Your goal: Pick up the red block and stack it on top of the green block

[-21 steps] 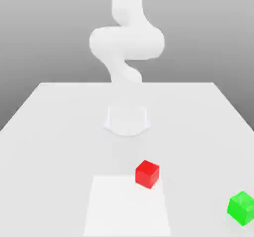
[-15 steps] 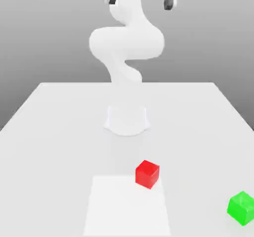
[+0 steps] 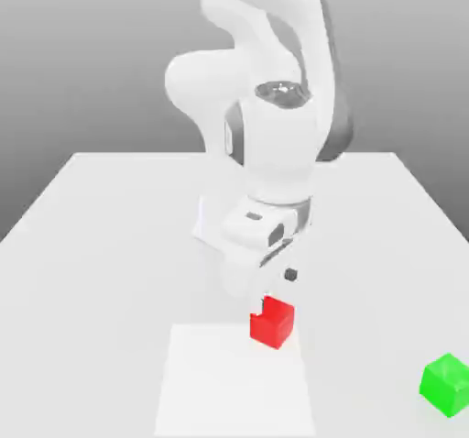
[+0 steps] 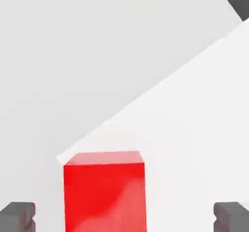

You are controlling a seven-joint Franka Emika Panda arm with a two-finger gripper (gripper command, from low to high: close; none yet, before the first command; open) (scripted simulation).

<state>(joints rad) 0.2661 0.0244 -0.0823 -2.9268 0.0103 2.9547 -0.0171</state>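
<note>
Arm: the white robot arm fills the upper middle of the exterior view, bent down over the table.
Gripper: the gripper sits just below the frame's middle, pointing down right above the red block. In the hand view its two dark fingertips stand at the two lower corners, spread wide apart, with nothing clamped between them.
Red block: in the lower middle of the exterior view, on the table at the far edge of a paler square patch. One finger covers its upper left corner. In the hand view it lies between the fingertips, touching neither.
Green block: the green block rests at the lower right of the exterior view, well apart from the red block.
</note>
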